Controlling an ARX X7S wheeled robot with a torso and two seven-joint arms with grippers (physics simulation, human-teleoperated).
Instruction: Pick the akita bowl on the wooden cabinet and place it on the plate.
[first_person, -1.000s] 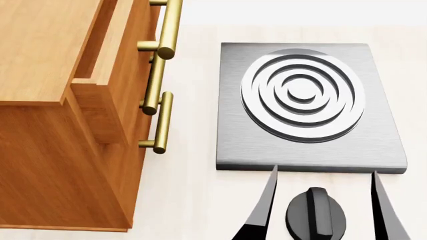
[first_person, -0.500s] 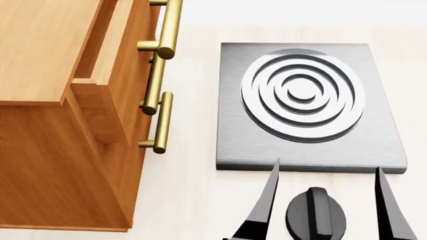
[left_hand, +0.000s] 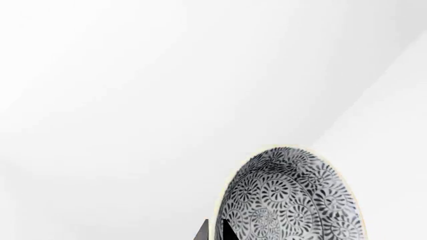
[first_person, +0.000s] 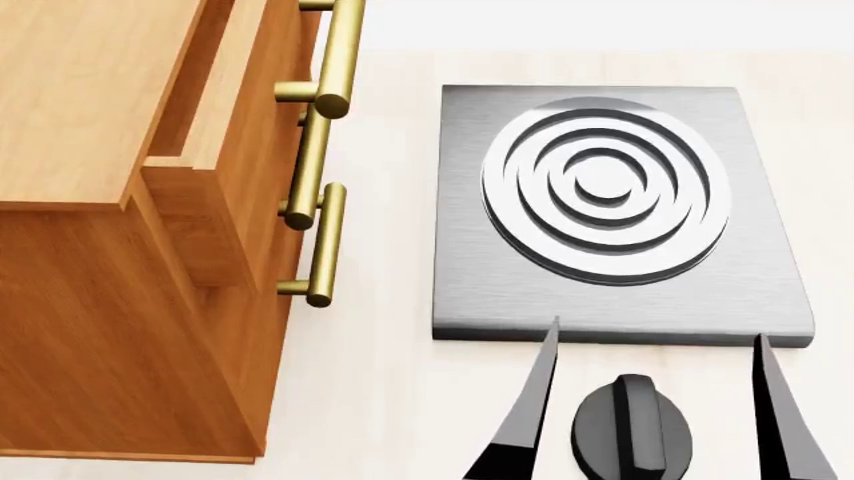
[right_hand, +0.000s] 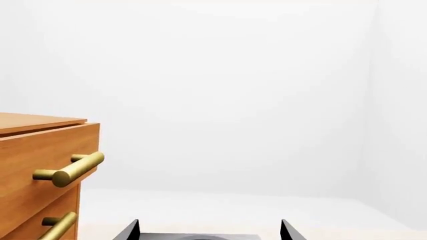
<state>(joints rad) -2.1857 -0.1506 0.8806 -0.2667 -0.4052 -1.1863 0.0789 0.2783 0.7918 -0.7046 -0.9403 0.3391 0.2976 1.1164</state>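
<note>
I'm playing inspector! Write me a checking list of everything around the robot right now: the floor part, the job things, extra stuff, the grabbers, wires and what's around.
Surface: pale counter, bare where it shows.
Job's things: wooden cabinet at the head view's left, top drawer a little open. Akita bowl shows only in the left wrist view, tipped on edge against white background. Plate: nothing seen.
Clutter: grey square stove with rings; black knob in front of it.
Grippers: right gripper open, fingers either side of the knob, not touching it. Left gripper only two dark tips, one each side of the bowl's rim; grip cannot be judged.
Cables: nothing seen.
Surroundings: plain white walls.
</note>
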